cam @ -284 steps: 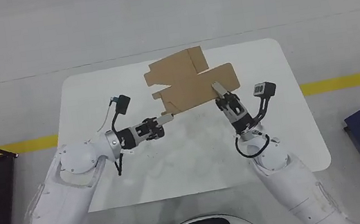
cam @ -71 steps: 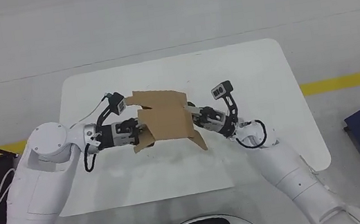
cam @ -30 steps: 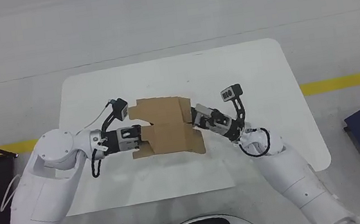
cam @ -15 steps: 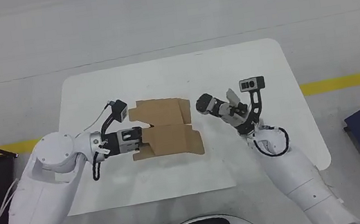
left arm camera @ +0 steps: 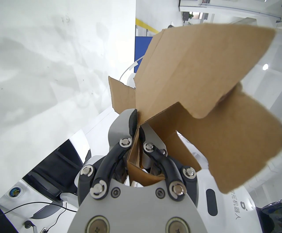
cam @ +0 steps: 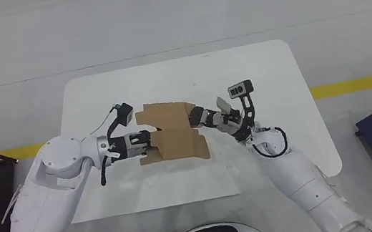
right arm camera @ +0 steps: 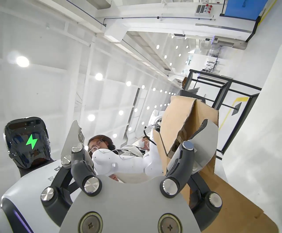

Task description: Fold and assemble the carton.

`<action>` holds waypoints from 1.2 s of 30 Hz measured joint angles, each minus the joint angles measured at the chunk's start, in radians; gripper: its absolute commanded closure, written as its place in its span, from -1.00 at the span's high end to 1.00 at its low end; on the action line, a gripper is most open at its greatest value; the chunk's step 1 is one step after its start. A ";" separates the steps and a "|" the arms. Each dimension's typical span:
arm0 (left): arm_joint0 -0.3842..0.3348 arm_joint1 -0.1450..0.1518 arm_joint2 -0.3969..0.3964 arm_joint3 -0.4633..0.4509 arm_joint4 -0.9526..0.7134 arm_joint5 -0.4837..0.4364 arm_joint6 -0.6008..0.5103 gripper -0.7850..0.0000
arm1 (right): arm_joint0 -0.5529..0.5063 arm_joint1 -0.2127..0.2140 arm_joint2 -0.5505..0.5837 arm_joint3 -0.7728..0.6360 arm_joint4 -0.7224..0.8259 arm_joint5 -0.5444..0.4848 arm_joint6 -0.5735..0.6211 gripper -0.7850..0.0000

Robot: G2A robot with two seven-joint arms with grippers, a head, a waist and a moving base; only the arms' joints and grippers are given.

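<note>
Since the left claw (cam: 148, 141) is clamped tight on a folded corner at the carton's (cam: 173, 134) left end, we have our anchor. That grip seems to hold the cardboard up over the middle of the tabletop (cam: 268, 82), so panels can swing w/o dragging. In the left wrist view the claw (left arm camera: 136, 130) pinches right at a crease of the carton (left arm camera: 198, 92), w/ flaps fanning away from it.

The right claw (cam: 201, 117) sits at the opposite end, spread wide and gripping nothing. One finger lies against the end flap and the other stands clear. We judge it's placed to push, not pinch.

Carton's long axis runs approx. side to side, claw to claw. It's roughly level and only partly opened up.
</note>
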 measured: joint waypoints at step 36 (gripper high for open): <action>-0.026 0.003 0.026 0.000 0.050 0.034 0.050 -1.00 | 0.003 0.012 0.019 0.019 0.152 0.253 0.330 0.57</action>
